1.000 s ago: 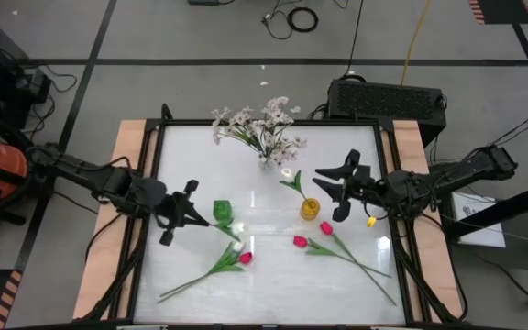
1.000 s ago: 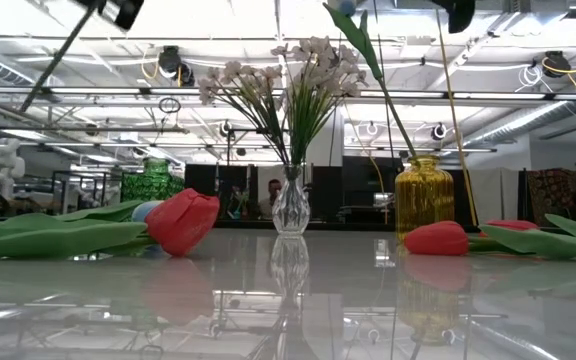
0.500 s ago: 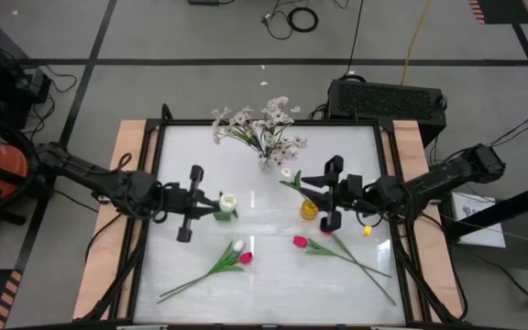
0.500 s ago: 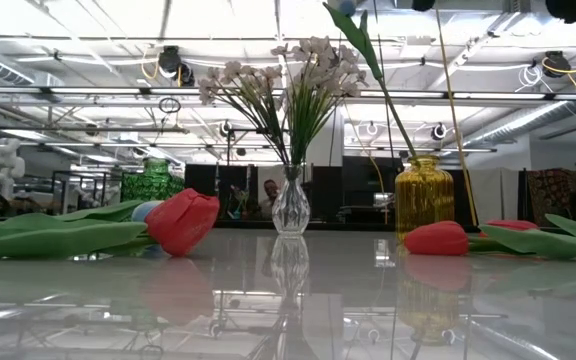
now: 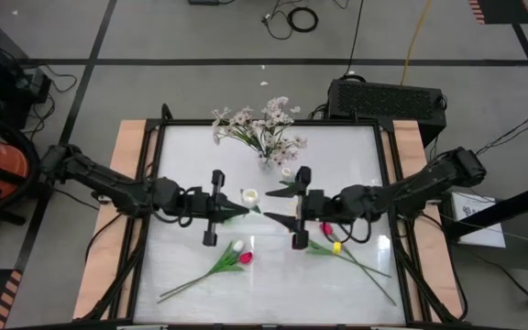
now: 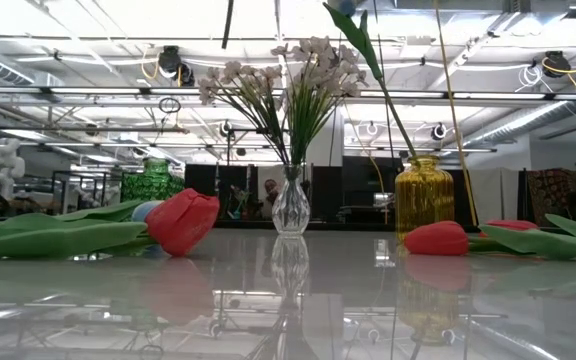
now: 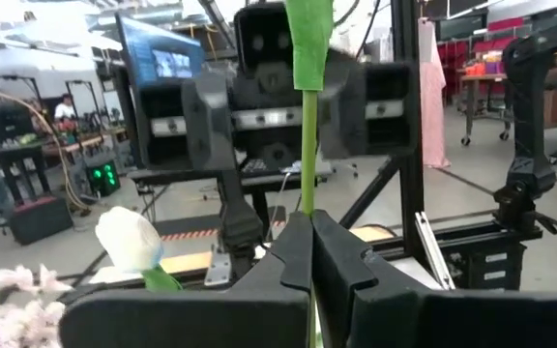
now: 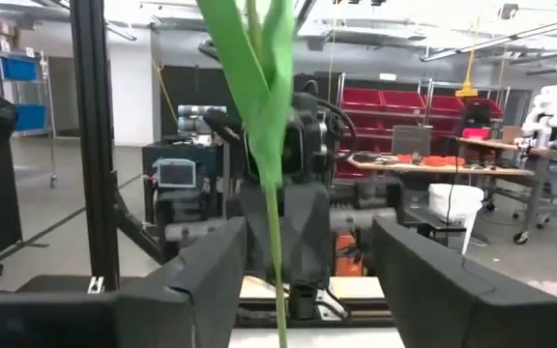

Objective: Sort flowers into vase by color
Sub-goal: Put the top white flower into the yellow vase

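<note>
My left gripper (image 5: 238, 213) is shut on the green stem of a white tulip (image 5: 249, 196) above the table's middle. My right gripper (image 5: 273, 207) faces it, open. In the right wrist view its fingers stand either side of that stem (image 8: 277, 242) without touching it. A clear vase (image 6: 290, 205) holds the spray of pale blossoms (image 5: 259, 128). The yellow vase (image 6: 423, 195) holds another white tulip (image 5: 285, 172); my right arm hides this vase from above. A green vase (image 6: 148, 182) stands at the left. Both grippers are above the low view's frame. My left gripper pinches the tulip's bare stem (image 7: 307, 184) between its two fingers. The fingers are level, coming from the table's left, and lie across the stem. The stem stands nearly upright in the hold, a leaf (image 7: 309, 43) above the fingers, and is lifted clear of the table.
A pink tulip (image 5: 244, 259) and a white one (image 5: 237, 246) lie near left, with more pink tulips (image 5: 325, 229) near right, their stems running toward the near right corner. A black box (image 5: 388, 96) sits beyond the far edge. Wooden rails (image 5: 131, 183) flank the white tabletop.
My left gripper has gone toward the table's right edge with the white tulip and tipped up from slanting down to level. My right gripper has gone toward the left edge, passing over the yellow vase, until the two face each other at the middle.
</note>
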`<action>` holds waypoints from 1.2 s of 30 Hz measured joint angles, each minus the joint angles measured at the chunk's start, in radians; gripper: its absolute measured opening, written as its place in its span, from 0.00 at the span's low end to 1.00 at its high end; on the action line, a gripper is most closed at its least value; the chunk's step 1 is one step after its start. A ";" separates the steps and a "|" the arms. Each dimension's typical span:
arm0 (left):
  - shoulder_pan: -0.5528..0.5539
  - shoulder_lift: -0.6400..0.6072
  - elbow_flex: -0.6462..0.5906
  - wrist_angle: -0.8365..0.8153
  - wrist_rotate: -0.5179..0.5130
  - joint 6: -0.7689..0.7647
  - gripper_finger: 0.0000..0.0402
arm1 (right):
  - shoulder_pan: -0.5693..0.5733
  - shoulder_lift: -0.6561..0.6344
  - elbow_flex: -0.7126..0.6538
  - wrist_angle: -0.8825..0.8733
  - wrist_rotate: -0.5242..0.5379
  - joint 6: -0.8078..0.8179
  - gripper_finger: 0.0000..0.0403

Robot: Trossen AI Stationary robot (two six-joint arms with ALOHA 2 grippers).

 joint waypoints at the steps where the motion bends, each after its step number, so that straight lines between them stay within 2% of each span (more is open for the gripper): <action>1: -0.003 0.004 0.000 -0.001 0.001 -0.004 0.00 | 0.002 0.017 0.024 -0.012 0.000 0.001 0.54; 10: -0.023 0.016 0.000 0.002 0.004 -0.004 0.00 | -0.003 0.133 0.143 -0.048 -0.003 0.037 0.57; 17: -0.023 0.016 0.000 0.012 0.004 0.005 0.00 | -0.011 0.164 0.154 -0.044 -0.001 0.043 0.52; 22: -0.019 0.016 0.000 0.016 0.004 0.029 0.00 | -0.011 0.163 0.154 -0.023 -0.005 0.041 0.37; 28: -0.002 0.016 0.000 0.016 -0.030 -0.007 0.05 | -0.011 0.163 0.154 -0.024 0.002 0.034 0.06; 31: -0.001 0.011 0.000 0.014 -0.067 -0.055 0.13 | -0.013 0.155 0.154 -0.035 0.016 0.038 0.03; 36: -0.016 -0.004 0.000 0.001 -0.095 -0.104 0.32 | 0.002 0.085 0.153 -0.142 0.020 0.078 0.01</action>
